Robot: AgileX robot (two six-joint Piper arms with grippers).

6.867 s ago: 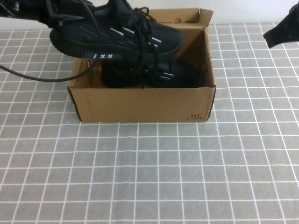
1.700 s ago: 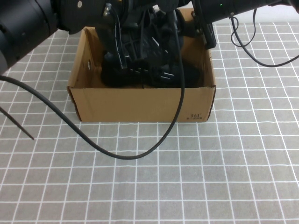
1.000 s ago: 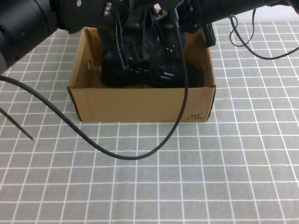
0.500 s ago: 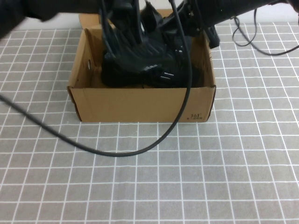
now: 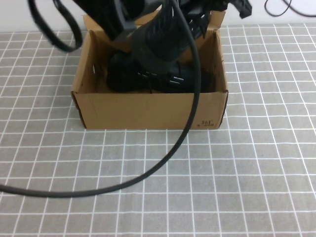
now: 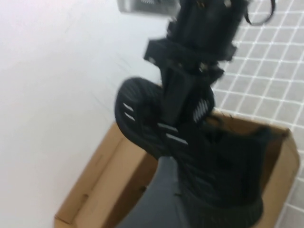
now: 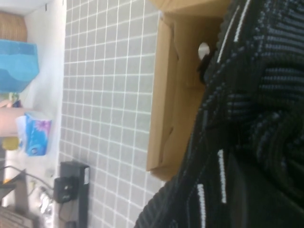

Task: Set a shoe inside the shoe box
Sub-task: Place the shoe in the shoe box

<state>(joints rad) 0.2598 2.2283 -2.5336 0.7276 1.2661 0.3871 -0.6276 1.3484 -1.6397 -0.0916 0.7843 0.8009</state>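
The brown shoe box [image 5: 148, 111] stands open at mid table, with one black shoe [image 5: 158, 79] lying inside it. Both arms crowd over its back half. In the left wrist view a second black shoe [image 6: 142, 114] with white dashes hangs tilted over the shoe box [image 6: 104, 185], toe up and heel down inside. My right gripper [image 6: 173, 114] is shut on that shoe's side, and the shoe [image 7: 256, 95] fills the right wrist view. My left gripper [image 5: 160, 42] hovers blurred above the box, open, with one grey finger [image 6: 161, 199] beside the shoe's heel.
A black cable [image 5: 148, 173] loops across the grid-patterned cloth in front of the box. The box's flap lid [image 5: 197, 17] stands up at the back by a white wall. A blue tissue pack [image 7: 33, 133] and a black device [image 7: 71, 185] sit beyond the table's left side.
My left gripper has let go of the shoe and risen fast above the box, swinging its cable low to the left. The right arm has moved left and towards the back and holds the shoe.
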